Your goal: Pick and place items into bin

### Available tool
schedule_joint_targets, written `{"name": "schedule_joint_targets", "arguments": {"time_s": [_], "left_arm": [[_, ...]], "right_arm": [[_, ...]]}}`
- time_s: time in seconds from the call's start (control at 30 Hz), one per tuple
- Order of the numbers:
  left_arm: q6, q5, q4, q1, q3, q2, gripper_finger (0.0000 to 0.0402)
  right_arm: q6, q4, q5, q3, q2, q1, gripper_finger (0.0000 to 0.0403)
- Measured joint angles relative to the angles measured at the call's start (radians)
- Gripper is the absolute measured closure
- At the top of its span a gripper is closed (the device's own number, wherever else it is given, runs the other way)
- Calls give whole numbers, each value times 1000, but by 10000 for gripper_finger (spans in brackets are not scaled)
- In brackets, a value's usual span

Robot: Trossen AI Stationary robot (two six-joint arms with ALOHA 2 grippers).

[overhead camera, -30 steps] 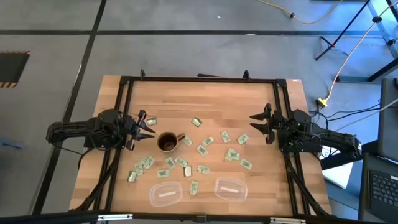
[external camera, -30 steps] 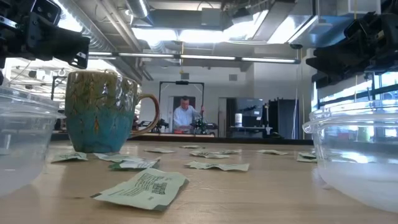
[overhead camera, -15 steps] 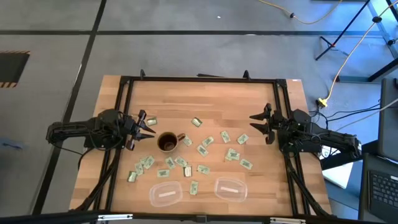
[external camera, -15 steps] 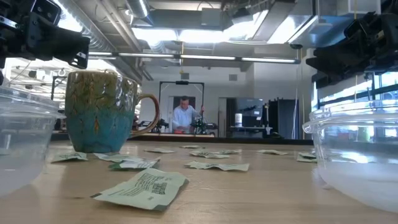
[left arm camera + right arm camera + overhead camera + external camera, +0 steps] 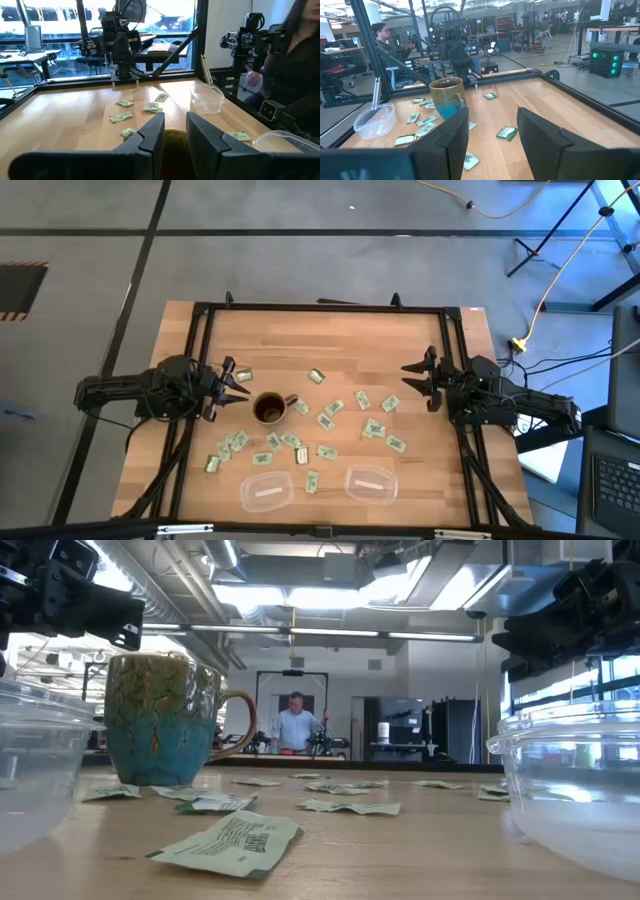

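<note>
Nothing on the desk (image 5: 330, 345) has moved since the earlier frames: both arms hang where they were, and every packet lies in the same spot. Only the person far off in the room behind, in the low view, has shifted slightly.

The left gripper (image 5: 236, 384) hovers at the left side of the desk, just beside the brown mug (image 5: 270, 409); its fingers (image 5: 152, 134) stand a narrow gap apart and hold nothing. The right gripper (image 5: 418, 379) waits at the right side, its fingers (image 5: 452, 131) partly open and empty.

The packets (image 5: 332, 412), pale green and white, lie scattered flat across the middle of the desk, mostly between the mug and the right arm, with a few more near the front edge. Two clear plastic bins sit at the front: the left bin (image 5: 267, 491) and the right bin (image 5: 371, 483). Neither holds a packet yet.

The stillness suggests a pause, with nearly all the picking yet to be done.
</note>
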Motion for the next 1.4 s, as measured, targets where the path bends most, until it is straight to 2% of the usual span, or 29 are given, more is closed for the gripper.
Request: {"name": "schedule_joint_targets", "arguments": {"time_s": [0.57, 0.87, 1.4], "left_arm": [[0, 0, 0, 0, 0, 0, 327], [0, 0, 0, 0, 0, 0, 327], [0, 0, 0, 0, 0, 0, 327]], "right_arm": [[-3, 0, 0, 0, 0, 0, 232], [-110, 0, 0, 0, 0, 0, 232], [-79, 0, 0, 0, 0, 0, 232]]}}
